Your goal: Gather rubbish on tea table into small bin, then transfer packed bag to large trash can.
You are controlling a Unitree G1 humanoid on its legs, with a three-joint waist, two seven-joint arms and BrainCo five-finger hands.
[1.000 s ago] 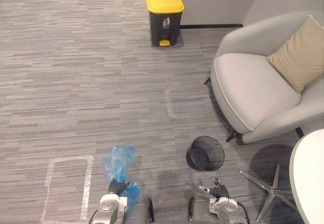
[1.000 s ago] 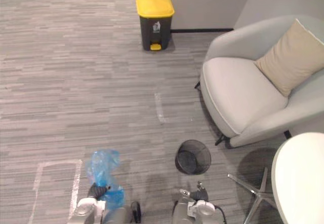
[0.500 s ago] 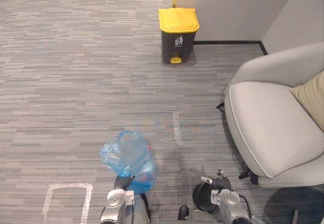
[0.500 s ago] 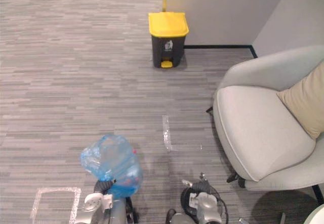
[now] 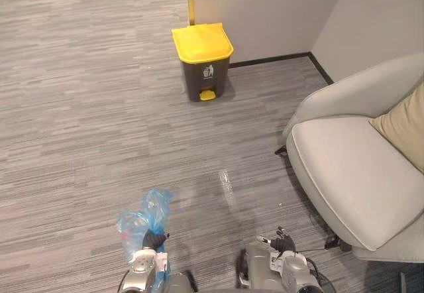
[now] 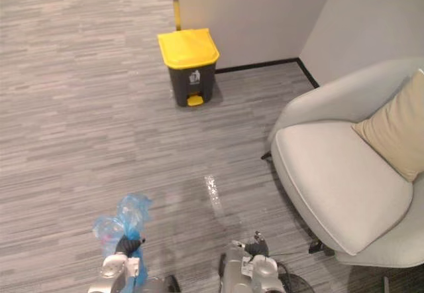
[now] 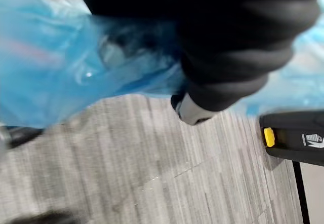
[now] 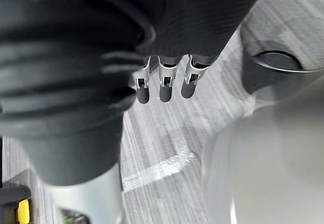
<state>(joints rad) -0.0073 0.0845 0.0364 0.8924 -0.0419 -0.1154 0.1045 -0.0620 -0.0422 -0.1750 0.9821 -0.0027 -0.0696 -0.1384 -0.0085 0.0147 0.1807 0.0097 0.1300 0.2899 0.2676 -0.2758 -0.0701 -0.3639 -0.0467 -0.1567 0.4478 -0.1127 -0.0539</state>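
Two hands, low in the head views. Left hand [image 5: 153, 241]: fingers clenched round the neck of the blue bag [image 5: 140, 217], which bunches above it. Right hand [image 8: 161, 89]: fingers straight, empty. Yellow-lidded trash can [image 5: 201, 59]: well ahead.

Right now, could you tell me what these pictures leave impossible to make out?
- blue bag: contents blurred in the left wrist view; crumpled film hides them.
- yellow-lidded bin: inside, both eye views, covered by the shut lid.
- mesh bin: right wrist view, cut off by the edge.
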